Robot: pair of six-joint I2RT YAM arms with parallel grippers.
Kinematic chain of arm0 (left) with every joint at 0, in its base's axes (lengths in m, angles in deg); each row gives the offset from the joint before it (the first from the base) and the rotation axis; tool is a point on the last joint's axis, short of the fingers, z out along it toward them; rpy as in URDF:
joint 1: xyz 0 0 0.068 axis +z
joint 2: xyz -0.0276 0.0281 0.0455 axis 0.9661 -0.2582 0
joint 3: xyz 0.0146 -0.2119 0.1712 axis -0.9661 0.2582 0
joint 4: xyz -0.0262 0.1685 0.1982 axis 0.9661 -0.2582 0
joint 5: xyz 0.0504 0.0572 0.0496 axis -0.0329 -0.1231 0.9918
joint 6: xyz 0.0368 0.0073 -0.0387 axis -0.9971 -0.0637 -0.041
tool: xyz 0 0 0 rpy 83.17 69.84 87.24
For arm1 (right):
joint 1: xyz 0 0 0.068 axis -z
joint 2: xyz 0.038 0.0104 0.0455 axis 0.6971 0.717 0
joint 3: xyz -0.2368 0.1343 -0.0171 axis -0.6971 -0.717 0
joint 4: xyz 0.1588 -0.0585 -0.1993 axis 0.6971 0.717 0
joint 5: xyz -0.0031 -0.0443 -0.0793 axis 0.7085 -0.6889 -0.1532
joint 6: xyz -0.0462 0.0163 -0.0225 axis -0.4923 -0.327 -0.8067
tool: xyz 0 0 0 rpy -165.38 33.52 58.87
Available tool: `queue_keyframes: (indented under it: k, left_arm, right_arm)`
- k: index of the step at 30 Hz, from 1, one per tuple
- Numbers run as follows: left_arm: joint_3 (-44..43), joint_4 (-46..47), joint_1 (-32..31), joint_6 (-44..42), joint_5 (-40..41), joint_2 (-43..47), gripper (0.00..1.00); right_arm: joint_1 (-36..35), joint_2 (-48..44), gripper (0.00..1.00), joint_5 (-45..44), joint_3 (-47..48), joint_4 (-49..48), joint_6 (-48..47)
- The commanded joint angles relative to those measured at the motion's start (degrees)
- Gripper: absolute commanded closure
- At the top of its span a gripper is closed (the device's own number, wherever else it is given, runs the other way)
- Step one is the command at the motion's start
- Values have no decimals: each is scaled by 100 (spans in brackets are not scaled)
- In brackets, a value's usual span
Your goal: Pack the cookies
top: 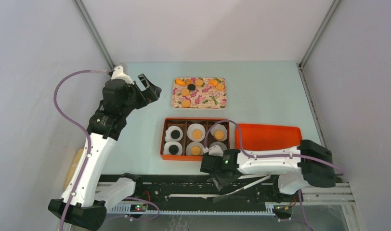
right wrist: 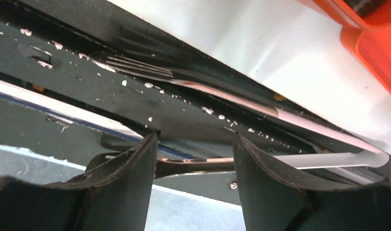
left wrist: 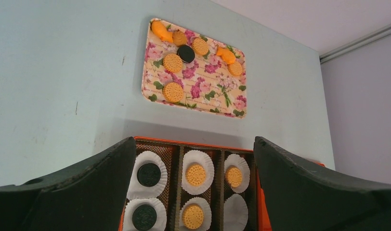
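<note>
partly, left hand (left wrist: 194,140) hides both ends of the box (left wrist: 178,166)

Left arm (top: 95,159) in shot: glossy white shells, chunky black joints, a lilac cable (top: 56,98) looping off it. Right arm (top: 266,164) has the same white-and-black build, a second lilac cable (top: 275,155) along it, and a tiny green light (top: 226,161) glowing near the wrist. Left hand (left wrist: 194,144) and right hand (right wrist: 193,139): matte black fingers (right wrist: 121,187), rough and scuffed at the edges.
</note>
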Motion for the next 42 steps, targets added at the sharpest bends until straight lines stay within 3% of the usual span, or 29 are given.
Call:
queue_keyframes:
  k: [1, 13, 19, 26, 37, 42]
  left_arm:
    - [165, 173, -37, -92, 76, 193, 4]
    - [202, 123, -37, -149, 159, 156, 4]
    - [222, 70, -37, -151, 190, 132, 4]
    - [200, -21, -38, -160, 257, 140, 4]
    - [266, 2, -37, -100, 161, 114, 4]
    - [272, -6, -38, -106, 171, 137, 4]
  right_arm:
    - [45, 402, 33, -350, 391, -193, -484]
    - [500, 1059, 33, -356, 625, -858, -1584]
    - [668, 1323, 50, 300, 628, -1258, -1926]
    - [373, 1319, 52, 523, 594, -1156, -1827]
    - [855, 1429, 99, 532, 495, -1437, -1749]
    - [1085, 1006, 100, 402, 497, -1333, -1890]
